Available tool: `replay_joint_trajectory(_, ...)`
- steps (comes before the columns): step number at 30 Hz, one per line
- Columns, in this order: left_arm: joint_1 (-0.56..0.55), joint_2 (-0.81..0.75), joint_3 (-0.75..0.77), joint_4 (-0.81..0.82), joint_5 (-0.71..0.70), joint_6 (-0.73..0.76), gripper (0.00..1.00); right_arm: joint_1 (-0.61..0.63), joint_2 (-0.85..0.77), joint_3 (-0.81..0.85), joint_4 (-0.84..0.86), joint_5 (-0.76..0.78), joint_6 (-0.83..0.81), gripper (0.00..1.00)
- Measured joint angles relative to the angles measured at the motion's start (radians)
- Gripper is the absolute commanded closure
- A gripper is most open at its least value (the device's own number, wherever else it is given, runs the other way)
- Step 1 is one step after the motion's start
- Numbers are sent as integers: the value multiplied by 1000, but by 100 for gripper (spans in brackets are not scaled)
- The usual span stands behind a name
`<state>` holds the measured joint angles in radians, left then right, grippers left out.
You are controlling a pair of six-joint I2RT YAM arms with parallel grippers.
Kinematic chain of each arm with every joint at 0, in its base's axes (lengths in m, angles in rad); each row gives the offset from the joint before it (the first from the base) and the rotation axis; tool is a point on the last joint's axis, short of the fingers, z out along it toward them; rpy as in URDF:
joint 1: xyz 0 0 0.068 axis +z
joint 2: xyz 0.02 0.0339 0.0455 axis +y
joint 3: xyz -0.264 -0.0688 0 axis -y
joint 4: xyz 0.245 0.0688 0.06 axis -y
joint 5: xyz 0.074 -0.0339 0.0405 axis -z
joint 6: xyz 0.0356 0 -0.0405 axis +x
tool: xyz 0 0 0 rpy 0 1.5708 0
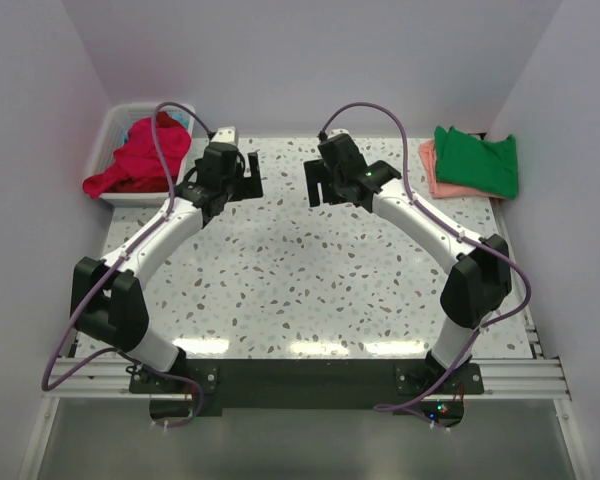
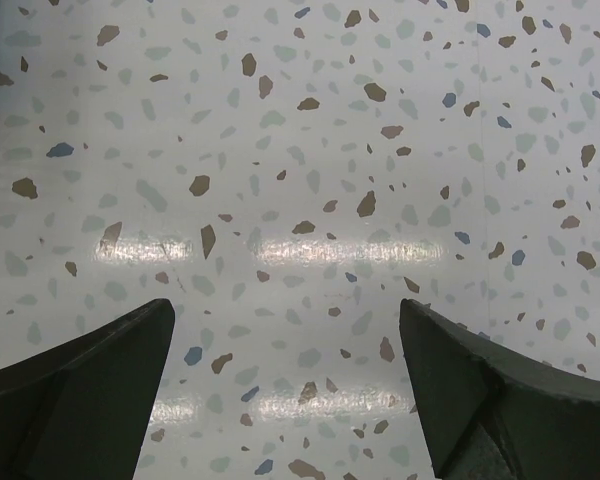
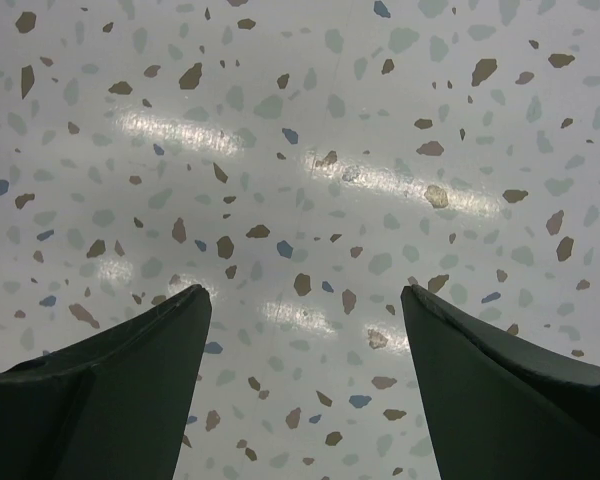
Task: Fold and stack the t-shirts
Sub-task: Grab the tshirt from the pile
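Your worktop (image 1: 310, 290) carries a heap of loose shirts in the white basket (image 1: 113, 128) at its far left corner, the crimson-pink t-shirt (image 1: 130, 170) spilling over the rim, while the green t-shirt (image 1: 477, 160) lies folded on the salmon-pink t-shirt (image 1: 431, 172) at the far right corner. Expect light, limp cloth that sags and drags its neighbours, so pinch a raised fold or hem. The left gripper (image 2: 285, 320) and right gripper (image 3: 305, 300) hang near the far edge, jaws spread wide, holding nothing.
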<state>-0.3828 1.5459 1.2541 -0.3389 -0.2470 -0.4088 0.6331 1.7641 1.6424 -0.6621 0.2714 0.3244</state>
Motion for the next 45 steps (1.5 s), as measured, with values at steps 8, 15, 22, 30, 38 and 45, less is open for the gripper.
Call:
replay_joint_trajectory(8, 0, 0, 0, 1, 0, 0, 0, 0, 0, 0, 0, 0, -2, 19)
replay_joint_trajectory(15, 0, 0, 5, -2, -43, 9, 0, 0, 0, 0, 0, 0, -4, 19)
replay_joint_trajectory(22, 50, 36, 97, -14, -97, -6, 20, 0, 0, -2, 3, 0, -4, 18)
replay_joint_trajectory(30, 228, 126, 199, -12, -136, -22, 27, 0, 0, -3, 5, 0, -5, 18)
replay_joint_trajectory(38, 315, 320, 368, -19, -144, -57, 44, 0, 0, -3, 5, 1, -4, 18)
replay_joint_trajectory(45, 385, 442, 479, -22, -188, -122, 44, 0, 18, 10, 3, 8, -4, 18)
